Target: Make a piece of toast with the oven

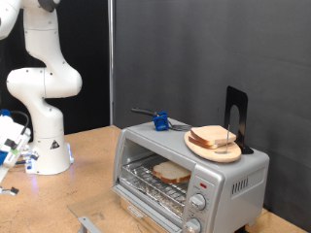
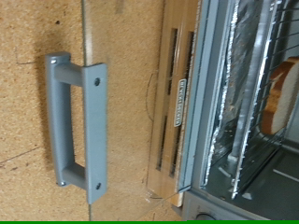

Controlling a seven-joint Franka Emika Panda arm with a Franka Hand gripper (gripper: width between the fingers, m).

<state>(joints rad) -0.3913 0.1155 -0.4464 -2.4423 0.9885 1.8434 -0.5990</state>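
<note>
At the exterior view's far left we record the white arm [image 1: 44, 87] on its base, standing on the wooden table [image 1: 87, 160], with blue-and-white hardware at the left edge beside the base; this hardware is the gripper, and it is released, and nothing shows between any fingers. Near the exterior view's bottom, left of centre, we note a grey handle piece [image 1: 89, 224] fixed to the oven's lowered glass door; the wrist view shows it as a grey bar handle on a flat plate with screw holes [image 2: 79, 126]. To the right we list the oven [image 1: 233, 180], silver-grey, with its glass door [image 1: 146, 194] folded down and open, and round knobs [image 1: 197, 202] plus a small red light on its front right panel. Inside, on the wire rack [image 1: 146, 175], lies one piece of toast [image 1: 172, 173], pale with a tan crust; the wrist view catches its edge [image 2: 280, 98] at the right border, behind the rack wires and foil-lined tray. On the oven's top, from left to right, we note a blue object with a dark handle [image 1: 158, 121], a round wooden plate [image 1: 209, 150] carrying more bread slices [image 1: 216, 138], and a black upright stand [image 1: 236, 116] at the far right.
</note>
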